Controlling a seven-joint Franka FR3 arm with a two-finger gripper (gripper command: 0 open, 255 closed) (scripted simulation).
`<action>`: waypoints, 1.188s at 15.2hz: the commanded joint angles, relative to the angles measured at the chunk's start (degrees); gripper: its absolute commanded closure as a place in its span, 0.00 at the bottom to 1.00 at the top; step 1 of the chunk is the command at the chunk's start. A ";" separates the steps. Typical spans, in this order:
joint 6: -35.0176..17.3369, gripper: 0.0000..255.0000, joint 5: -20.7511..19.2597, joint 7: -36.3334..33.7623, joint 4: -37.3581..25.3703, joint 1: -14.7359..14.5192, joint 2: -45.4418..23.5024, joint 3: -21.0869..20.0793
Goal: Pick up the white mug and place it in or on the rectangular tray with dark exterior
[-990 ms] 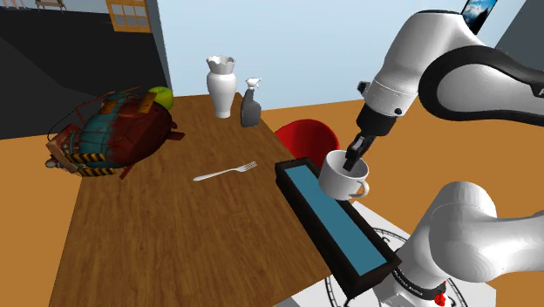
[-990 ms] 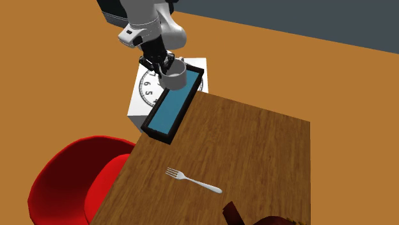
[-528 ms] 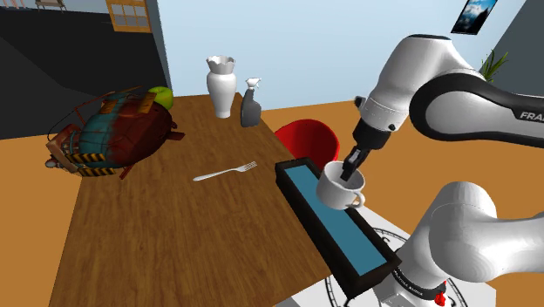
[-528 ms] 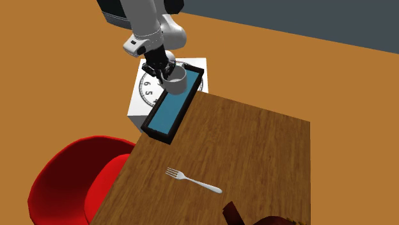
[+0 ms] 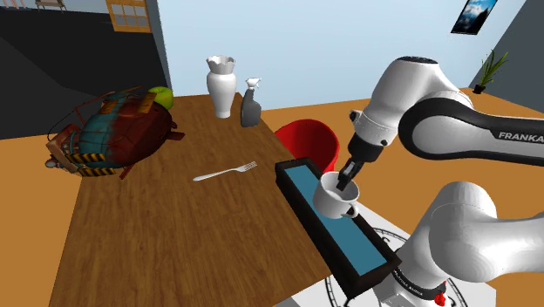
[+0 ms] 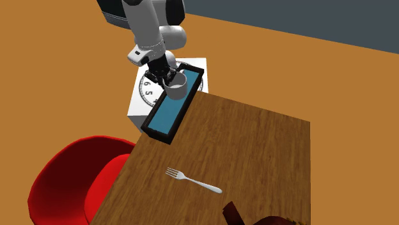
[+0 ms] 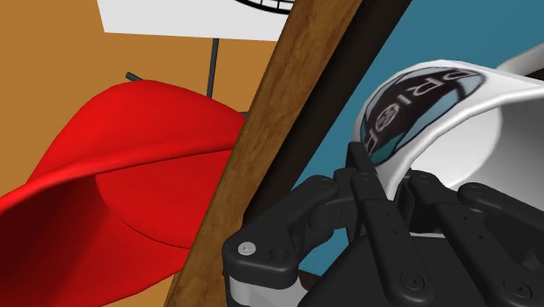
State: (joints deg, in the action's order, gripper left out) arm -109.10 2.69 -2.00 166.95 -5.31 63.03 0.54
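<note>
The jaws are pinching the white mug [image 5: 336,199] by its wall, one finger inside the rim and one outside; the wrist view shows them clamped on the mug [image 7: 453,113] right at the lip.

A second ago the mug hung higher and off to the stand side of the tray [image 5: 357,244]. Half a second ago it was partly over the tray's rim. Now it has dropped lower and sits squarely over the tray's blue floor, near the middle of its length in the shoulder view. In the second exterior view the mug [image 6: 177,87] lies within the dark walls of the tray [image 6: 165,115], toward the end nearest the arm [image 5: 436,113]. I cannot tell whether its base touches the floor yet. My read is that the carry is over and the lowering nearly so: what remains is a short descent, then letting go and lifting clear without tipping the mug.

Counted: one mug and one tray. On the counter [image 5: 174,235], well away from the tray, are one fork [image 5: 225,172], one white vase [image 5: 221,85], one small bottle [image 5: 250,105] and one rust-and-teal airship model [image 5: 109,135]. One red chair [image 5: 305,139] stands just beyond the tray's far end, off the counter's edge. One white stand [image 6: 146,89] with a clock face printed on it sits beside the tray.
</note>
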 commanded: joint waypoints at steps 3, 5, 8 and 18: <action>-0.32 1.00 0.03 -0.01 0.30 -0.02 0.01 -0.02; -0.32 1.00 0.03 -0.01 0.30 -0.02 0.01 -0.02; -0.32 0.00 0.02 -0.01 0.30 -0.02 0.02 -0.02; 7.44 0.00 -0.35 -0.04 -6.68 0.21 0.79 0.32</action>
State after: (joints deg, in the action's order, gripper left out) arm -101.99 2.37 -2.06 160.66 -5.12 63.91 0.82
